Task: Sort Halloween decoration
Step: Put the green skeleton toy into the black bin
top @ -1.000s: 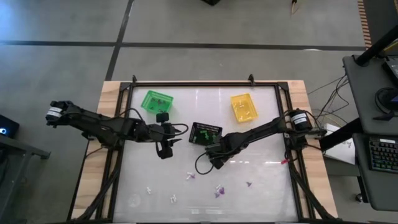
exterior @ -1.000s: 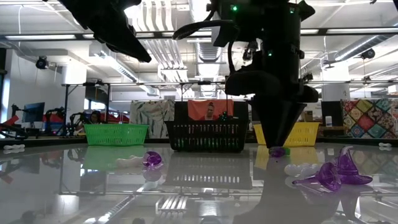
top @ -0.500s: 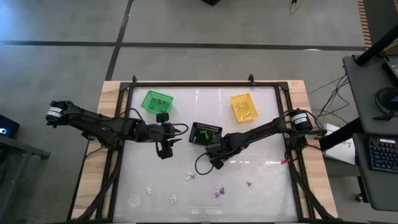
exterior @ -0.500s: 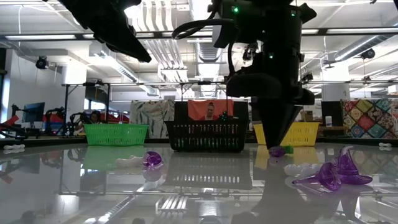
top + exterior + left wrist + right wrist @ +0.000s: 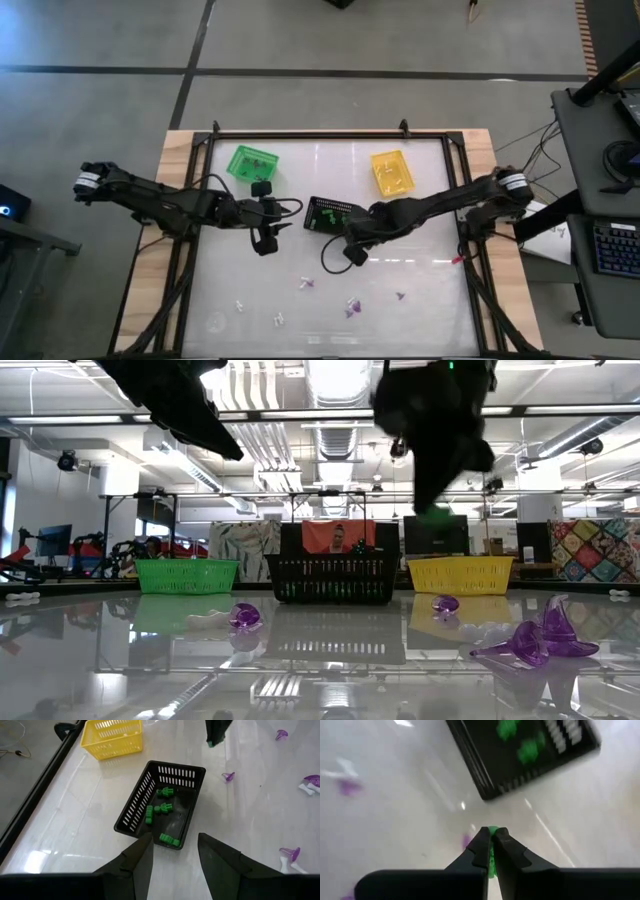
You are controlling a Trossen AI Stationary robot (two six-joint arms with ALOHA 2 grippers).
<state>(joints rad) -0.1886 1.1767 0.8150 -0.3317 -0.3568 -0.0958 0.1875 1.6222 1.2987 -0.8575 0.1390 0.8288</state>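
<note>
The glossy white tabletop [image 5: 441, 164] carries three baskets along its far half and a scatter of trinkets near its front edge.

The right arm has changed most since a second ago: its tool [image 5: 432, 510] has lifted off the surface, where it stood point-down beside a purple trinket [image 5: 445, 603], and now hangs high above the tabletop. Its elbow has swung out past the right edge. The jaws, then apart, are now pinched tight on a small green trinket [image 5: 492, 831] — a speck of green shows at the tips in the low view too. The left tool [image 5: 172, 852] has not moved; it hovers near the middle of the tabletop with its fingers spread and nothing between them, facing the black basket.

The black basket [image 5: 330, 213] sits at the centre and holds several green trinkets [image 5: 164, 809], one lying against its near wall. The green basket [image 5: 250, 161] stands toward the far-left corner with something small and green in it; the yellow basket [image 5: 391, 172], toward the far-right corner, has contents I cannot make out.

The remaining Halloween decoration [image 5: 350, 305] — purple and white pieces — lies loose toward the front edge, well apart from the baskets. A large purple piece [image 5: 535, 642] rests closest to the low camera.
</note>
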